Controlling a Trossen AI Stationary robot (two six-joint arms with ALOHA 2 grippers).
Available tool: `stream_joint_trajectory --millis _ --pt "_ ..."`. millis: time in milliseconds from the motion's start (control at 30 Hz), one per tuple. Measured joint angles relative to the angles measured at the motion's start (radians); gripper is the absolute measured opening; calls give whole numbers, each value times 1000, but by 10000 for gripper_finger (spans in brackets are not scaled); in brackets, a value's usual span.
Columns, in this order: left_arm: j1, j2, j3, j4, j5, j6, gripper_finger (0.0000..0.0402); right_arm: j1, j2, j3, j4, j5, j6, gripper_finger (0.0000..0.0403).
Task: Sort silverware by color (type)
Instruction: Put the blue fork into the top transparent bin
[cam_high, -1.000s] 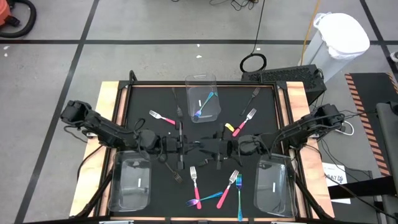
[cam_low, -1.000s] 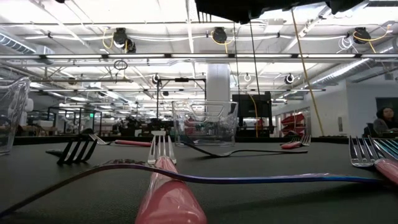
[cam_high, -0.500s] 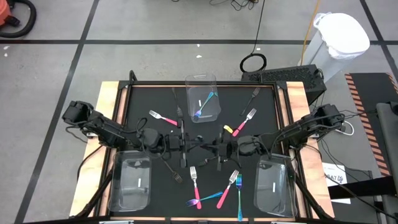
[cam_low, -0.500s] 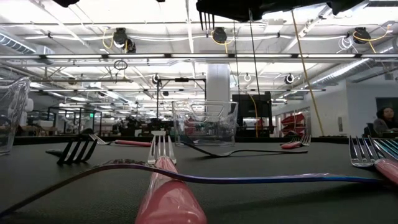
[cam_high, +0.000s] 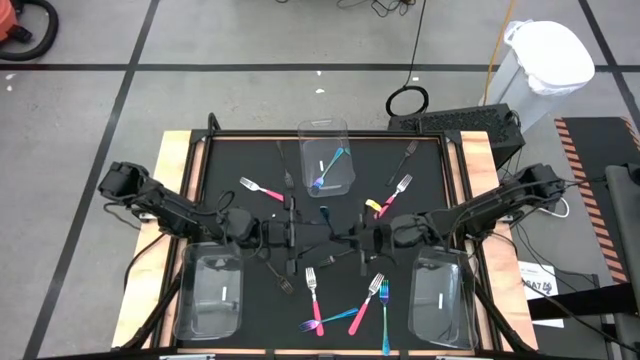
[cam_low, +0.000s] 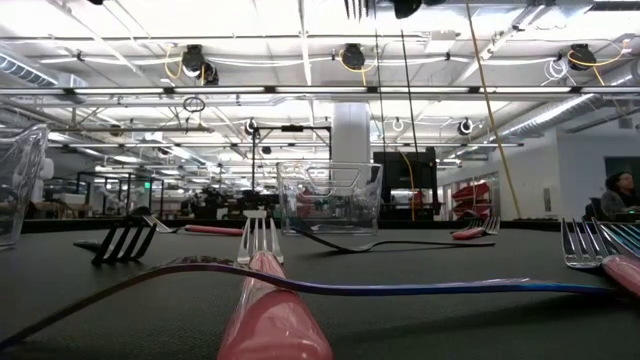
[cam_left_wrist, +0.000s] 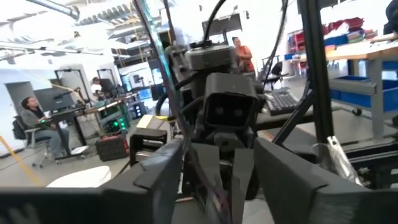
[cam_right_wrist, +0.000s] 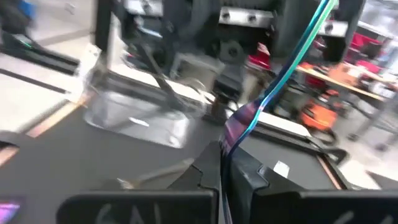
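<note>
1. Both arms meet over the middle of the table (cam_high: 240, 150), pincers facing each other, well above the surface.
2. Right pincer (cam_high: 358, 236): closed on a teal fork (cam_right_wrist: 292, 59). Right wrist view shows the handle clamped between the two dark fingers (cam_right_wrist: 245, 171), with the teal shaft rising away at a slant and purple tint near the grip.
3. Left pincer (cam_high: 292, 235): fingers (cam_left_wrist: 158, 177) spread apart w/ a wide gap; a thin dark utensil (cam_left_wrist: 158, 59) runs across the gap at a slant, but can't tell if anything's actually gripped.
4. Far bin (cam_high: 325, 158), at the table's far edge, centre: holds a teal/blue utensil (cam_high: 332, 165).
5. Near-left bin (cam_high: 208, 292) and near-right bin (cam_high: 440, 295): both empty.
6. Loose on table: pink fork (cam_high: 258, 188) left of the far bin; pink-handled fork (cam_high: 393, 195) and dark fork (cam_high: 407, 155) to the right of the bin.
7. Near edge cluster: pink fork (cam_high: 314, 300), crossed pink/blue piece (cam_high: 345, 316) and teal fork (cam_high: 385, 310), lying close together.
8. Low view: pink handle (cam_low: 268, 320) close to lens, dark fork (cam_low: 125, 240) lying left.
</note>
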Motion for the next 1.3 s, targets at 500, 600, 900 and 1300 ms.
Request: stream_joint_trajectory --millis 500,600,900,1300 --pt "-38 -89 0 -82 238 -52 226 -33 -32 -27 13 -518 36 3" --pt "-37 -89 0 -84 273 -52 226 -51 7 -27 81 -620 58 3" --pt "-29 -61 0 -66 346 -40 226 -108 164 -8 263 -839 135 3" --pt "-29 -41 0 -45 488 4 226 -120 328 119 260 -1004 189 3"
